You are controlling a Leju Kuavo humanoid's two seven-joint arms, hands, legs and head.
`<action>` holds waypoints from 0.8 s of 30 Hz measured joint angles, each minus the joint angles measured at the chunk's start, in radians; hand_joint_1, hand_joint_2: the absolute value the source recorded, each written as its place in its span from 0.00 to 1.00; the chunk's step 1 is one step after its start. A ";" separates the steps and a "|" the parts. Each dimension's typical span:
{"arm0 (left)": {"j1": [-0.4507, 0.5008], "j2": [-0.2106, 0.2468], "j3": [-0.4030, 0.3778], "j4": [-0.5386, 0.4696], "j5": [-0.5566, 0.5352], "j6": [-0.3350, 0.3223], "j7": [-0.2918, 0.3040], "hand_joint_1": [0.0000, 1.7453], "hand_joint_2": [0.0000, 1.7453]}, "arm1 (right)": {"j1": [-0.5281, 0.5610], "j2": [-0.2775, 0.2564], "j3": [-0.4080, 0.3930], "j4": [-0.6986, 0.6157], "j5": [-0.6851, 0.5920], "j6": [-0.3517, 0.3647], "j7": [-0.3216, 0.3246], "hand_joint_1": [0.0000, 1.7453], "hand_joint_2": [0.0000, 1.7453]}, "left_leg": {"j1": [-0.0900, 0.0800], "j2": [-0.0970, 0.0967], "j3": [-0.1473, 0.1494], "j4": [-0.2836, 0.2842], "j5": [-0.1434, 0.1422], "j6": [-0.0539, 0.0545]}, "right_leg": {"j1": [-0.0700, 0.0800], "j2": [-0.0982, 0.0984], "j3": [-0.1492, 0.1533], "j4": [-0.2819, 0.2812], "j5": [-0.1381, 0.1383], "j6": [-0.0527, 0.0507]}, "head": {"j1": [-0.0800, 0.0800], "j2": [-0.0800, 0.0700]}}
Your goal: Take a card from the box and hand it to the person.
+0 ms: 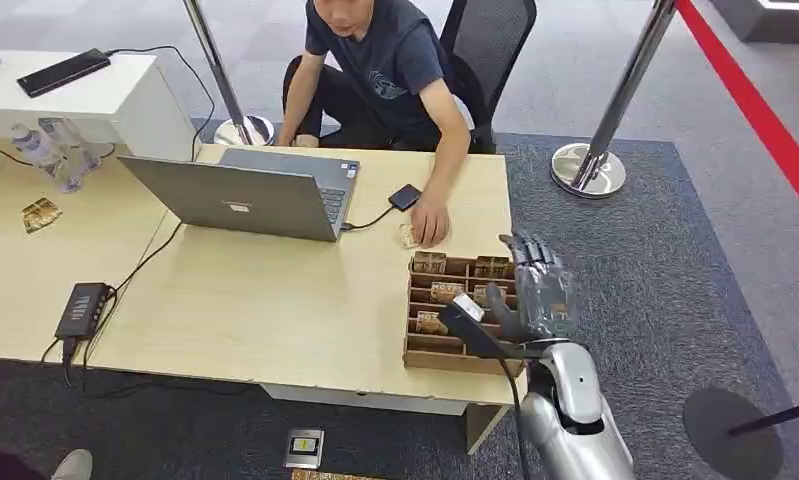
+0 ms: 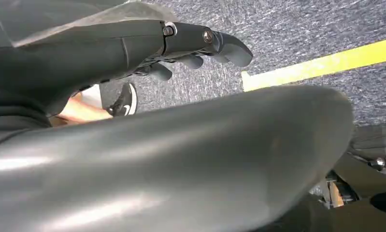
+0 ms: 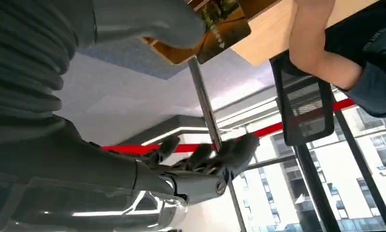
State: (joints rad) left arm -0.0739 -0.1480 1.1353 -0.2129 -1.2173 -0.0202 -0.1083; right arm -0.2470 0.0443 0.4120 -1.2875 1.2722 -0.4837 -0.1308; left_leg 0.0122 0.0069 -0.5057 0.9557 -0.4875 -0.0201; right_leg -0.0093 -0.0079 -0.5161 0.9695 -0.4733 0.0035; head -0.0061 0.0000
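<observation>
**Operator:** Where is your right hand against the box?

**Observer:** Your right hand [image 1: 535, 290] is raised at the right end of the wooden box [image 1: 462, 352], which stands at the table's [image 1: 275, 310] front right corner. Its fingers [image 1: 531, 255] are spread upward with nothing between them.

**Operator:** And the cards?

**Observer:** Cards [image 1: 445, 292] lie in the box's compartments, just left of your hand; you are not touching them. From the right wrist camera your thumb [image 3: 147, 19] sits in front of the box [image 3: 181, 50], with a card [image 3: 224, 31] just beyond it. The person [image 1: 395, 60] rests a hand [image 1: 429, 222] on the table, behind the box, over another card [image 1: 407, 236].

**Operator:** My left hand?

**Observer:** Your left hand [image 2: 181, 48] hangs above the carpet [image 2: 297, 29], its fingers loosely bent and holding nothing.
</observation>
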 joint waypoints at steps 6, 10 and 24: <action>0.001 0.004 0.002 0.004 0.006 0.000 0.006 0.00 0.00 | -0.024 0.004 0.007 0.050 -0.027 -0.001 -0.008 0.67 1.00 | 0.000 0.000 0.000 0.000 0.000 0.000 | 0.000 0.000 0.000 0.000 0.000 0.000 | 0.000 0.000; 0.004 0.006 0.009 0.006 0.006 0.000 0.008 0.00 0.00 | -0.031 0.008 0.007 0.069 -0.032 -0.003 -0.010 0.59 1.00 | 0.000 0.000 0.000 0.000 0.000 0.000 | 0.000 0.000 0.000 0.000 0.000 0.000 | 0.000 0.000; 0.007 0.014 0.020 0.006 0.010 0.000 0.004 0.00 0.00 | -0.036 0.010 0.007 0.124 -0.047 -0.015 -0.016 0.45 1.00 | 0.000 0.000 0.000 0.000 0.000 0.000 | 0.000 0.000 0.000 0.000 0.000 0.000 | 0.000 0.000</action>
State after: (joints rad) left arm -0.0664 -0.1339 1.1555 -0.2064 -1.2070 -0.0206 -0.1041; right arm -0.2831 0.0538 0.4189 -1.1631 1.2249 -0.4986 -0.1469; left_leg 0.0122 0.0068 -0.5061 0.9557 -0.4876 -0.0201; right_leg -0.0093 -0.0079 -0.5165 0.9694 -0.4733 0.0034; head -0.0057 0.0000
